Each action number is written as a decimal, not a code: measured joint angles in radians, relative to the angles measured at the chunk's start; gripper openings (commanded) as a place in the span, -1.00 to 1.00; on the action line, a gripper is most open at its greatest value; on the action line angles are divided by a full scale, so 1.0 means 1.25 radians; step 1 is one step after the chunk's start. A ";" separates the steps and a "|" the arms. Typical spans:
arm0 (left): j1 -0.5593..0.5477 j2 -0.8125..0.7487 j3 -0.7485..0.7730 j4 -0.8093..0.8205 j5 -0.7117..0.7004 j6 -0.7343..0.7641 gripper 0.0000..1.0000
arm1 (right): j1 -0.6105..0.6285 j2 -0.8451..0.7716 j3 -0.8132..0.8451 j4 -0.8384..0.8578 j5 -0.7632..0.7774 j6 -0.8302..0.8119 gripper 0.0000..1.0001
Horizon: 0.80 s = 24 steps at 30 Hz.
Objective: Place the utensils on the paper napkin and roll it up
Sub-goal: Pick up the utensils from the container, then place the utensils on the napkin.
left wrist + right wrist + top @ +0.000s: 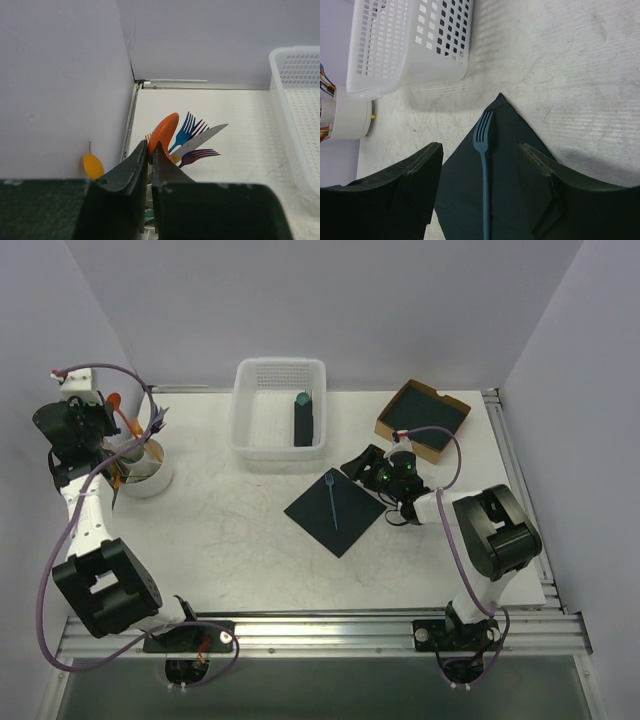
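The dark paper napkin (352,517) (462,192) lies flat as a diamond at mid-table. A slim blue fork (330,498) (484,150) rests along its middle, tines pointing away. My right gripper (372,472) (480,148) hovers open over the napkin's far corner, a finger on each side of the fork and not touching it. At the far left, my left gripper (108,418) (150,149) is shut on an orange spoon (164,131) that stands in the white cup (152,478). The spoon's bowl sticks up past the fingertips.
The cup also holds a blue fork (186,131), a purple fork (198,155), a grey knife (204,139) and a yellow spoon (93,166). A white basket (243,410) (405,47) at the back holds a dark roll with a teal tip (303,422). A cardboard box (423,418) with dark sheets sits back right.
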 measured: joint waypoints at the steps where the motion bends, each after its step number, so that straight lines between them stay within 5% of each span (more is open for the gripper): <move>1: -0.003 -0.011 -0.003 0.006 -0.001 0.002 -0.76 | 0.000 0.000 0.000 0.000 0.000 0.000 0.19; 11: -0.067 -0.175 -0.005 0.030 -0.053 0.050 -0.79 | -0.004 0.000 0.000 0.005 -0.002 -0.001 0.19; 14: -0.068 -0.226 -0.005 0.030 -0.055 0.033 -0.95 | -0.004 0.000 0.000 0.005 -0.005 -0.007 0.20; 24: -0.117 -0.265 0.061 -0.154 0.052 -0.203 -0.95 | 0.038 -0.115 0.006 0.073 -0.092 -0.082 0.22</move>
